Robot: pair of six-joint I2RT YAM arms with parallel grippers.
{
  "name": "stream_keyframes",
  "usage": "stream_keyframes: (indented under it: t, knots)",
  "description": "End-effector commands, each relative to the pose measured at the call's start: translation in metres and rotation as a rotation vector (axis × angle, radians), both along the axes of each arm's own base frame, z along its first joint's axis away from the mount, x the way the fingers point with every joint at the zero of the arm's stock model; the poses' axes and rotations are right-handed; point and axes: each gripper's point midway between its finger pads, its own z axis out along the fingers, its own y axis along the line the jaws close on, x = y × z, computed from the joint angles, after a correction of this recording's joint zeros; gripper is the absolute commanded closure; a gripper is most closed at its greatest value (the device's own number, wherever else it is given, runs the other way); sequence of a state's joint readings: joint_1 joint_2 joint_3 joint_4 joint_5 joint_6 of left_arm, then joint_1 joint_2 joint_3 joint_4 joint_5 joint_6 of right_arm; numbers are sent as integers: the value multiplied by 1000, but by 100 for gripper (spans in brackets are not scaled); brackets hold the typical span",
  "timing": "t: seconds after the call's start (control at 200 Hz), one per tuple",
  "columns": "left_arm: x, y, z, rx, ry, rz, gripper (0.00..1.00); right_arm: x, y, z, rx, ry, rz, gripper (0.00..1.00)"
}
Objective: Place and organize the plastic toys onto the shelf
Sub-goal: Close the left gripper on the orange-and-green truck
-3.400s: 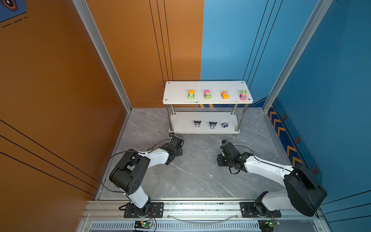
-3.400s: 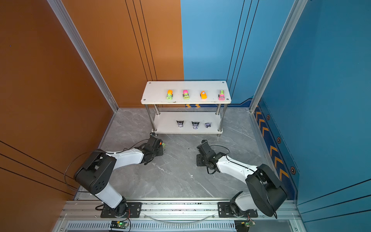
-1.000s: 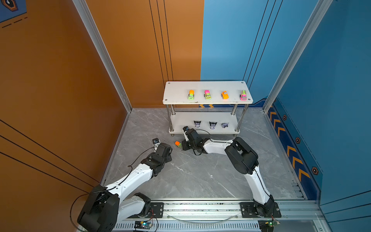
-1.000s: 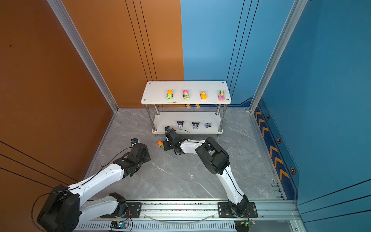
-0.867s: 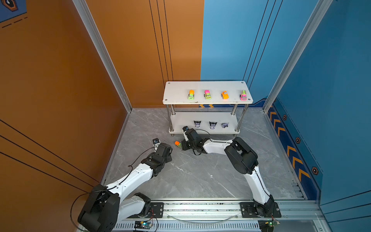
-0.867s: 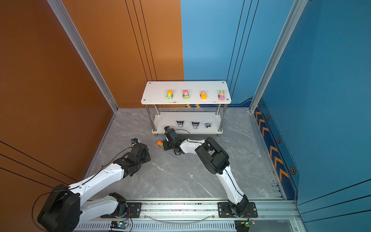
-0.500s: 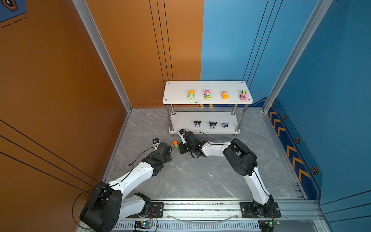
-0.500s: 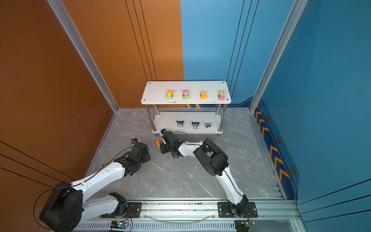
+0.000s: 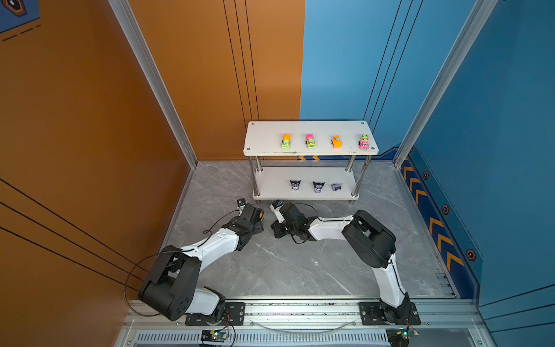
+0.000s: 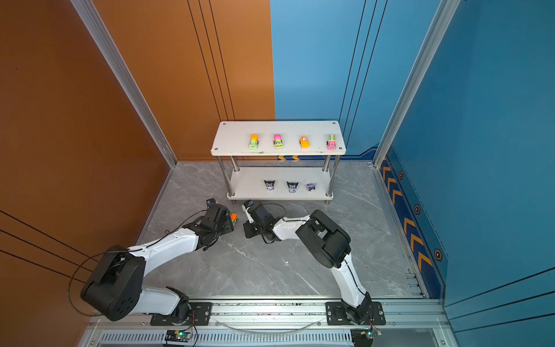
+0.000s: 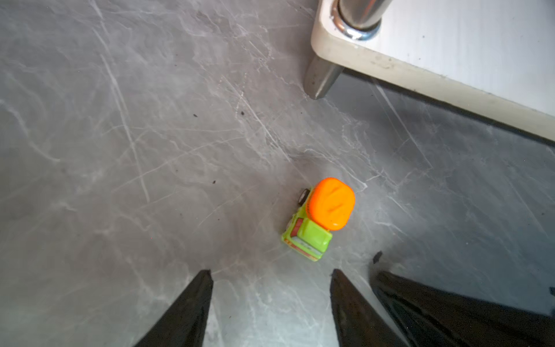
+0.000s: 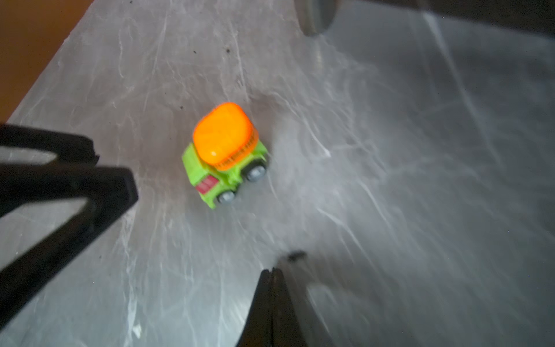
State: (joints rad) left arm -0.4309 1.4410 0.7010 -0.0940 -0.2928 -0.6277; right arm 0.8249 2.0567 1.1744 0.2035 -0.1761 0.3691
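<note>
A small toy car with an orange top and green body [image 11: 321,216] [image 12: 225,153] [image 10: 234,217] stands on its wheels on the grey floor, just in front of the white shelf's [image 10: 231,141] left front foot [image 11: 318,81]. My left gripper [image 11: 271,272] [image 10: 228,221] is open and empty, its tips just short of the car. My right gripper [image 12: 272,270] [image 10: 247,229] is shut on nothing, on the car's other side. Several neon cars [image 9: 286,141] line the top board. Three black-and-lilac figurines [image 9: 318,187] stand on the lower board [image 11: 450,45].
The orange wall [image 9: 120,150] bounds the floor on the left and a blue wall [image 9: 480,150] on the right. The shelf's chrome posts [image 9: 256,177] and lower board edge lie close to both grippers. Grey floor [image 9: 285,264] stretches toward the arm bases.
My left gripper has opened and moved up to the car. The right gripper, now shut, nudged the car slightly left and drew back a little.
</note>
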Motion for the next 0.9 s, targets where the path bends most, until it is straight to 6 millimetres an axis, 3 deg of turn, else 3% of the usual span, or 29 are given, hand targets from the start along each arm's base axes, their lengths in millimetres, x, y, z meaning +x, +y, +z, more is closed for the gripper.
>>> stream_keyframes:
  t: [0.0, 0.165, 0.325, 0.586, 0.896]
  knots:
    - [14, -14, 5, -16, -9, -71, 25, 0, -37, 6, -21, 30, -79, 98]
    - [18, -18, -1, -6, 3, -92, 26, -3, -79, 5, -37, 55, -159, 97]
    - [27, -22, -9, 8, 23, -108, 36, -8, -97, 12, -34, 54, -201, 96]
    - [40, -27, -22, 45, 67, -128, 53, -15, -113, 22, -43, 33, -229, 95]
    - [35, -28, -30, 45, 91, -123, 69, -19, -117, 19, -48, 45, -238, 95]
